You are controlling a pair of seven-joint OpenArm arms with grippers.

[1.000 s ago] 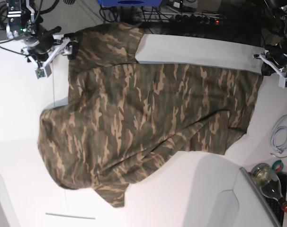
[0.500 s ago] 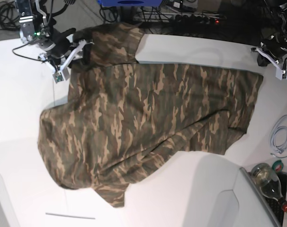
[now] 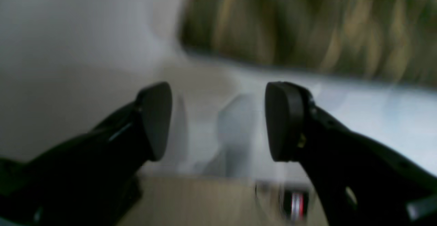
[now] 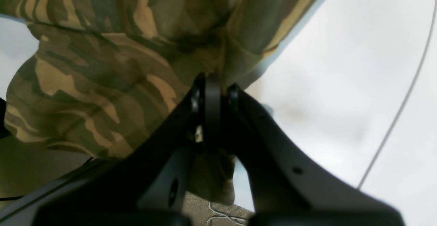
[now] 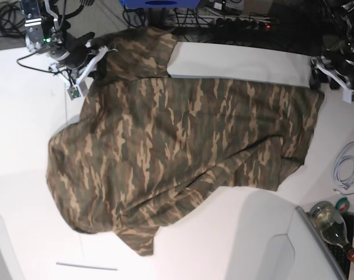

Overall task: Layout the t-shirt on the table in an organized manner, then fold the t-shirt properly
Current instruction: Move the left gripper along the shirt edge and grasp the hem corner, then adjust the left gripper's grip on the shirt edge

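The right jaws point(image 4: 213, 93) are pinched tight on a bunched edge of the t-shirt point(image 5: 177, 157), which spreads across the table point(image 5: 25, 128) beyond them. The left jaws point(image 3: 218, 120) stand wide and hold nothing, the shirt's edge lying just ahead.

The t-shirt point(image 5: 177, 157) lies spread on the bench point(image 5: 19, 140); a bottle point(image 5: 335, 227) and a cable point(image 5: 346, 169) lie beside its right edge.

The t-shirt point(image 5: 177, 151) is soft, matt woven cloth, creased in places. The table point(image 5: 25, 116) looks smooth, white and faintly sheened. The right gripper point(image 4: 212, 93) fingers are matt black plastic; a bottle point(image 5: 332, 224) at the near right is glossy glass.
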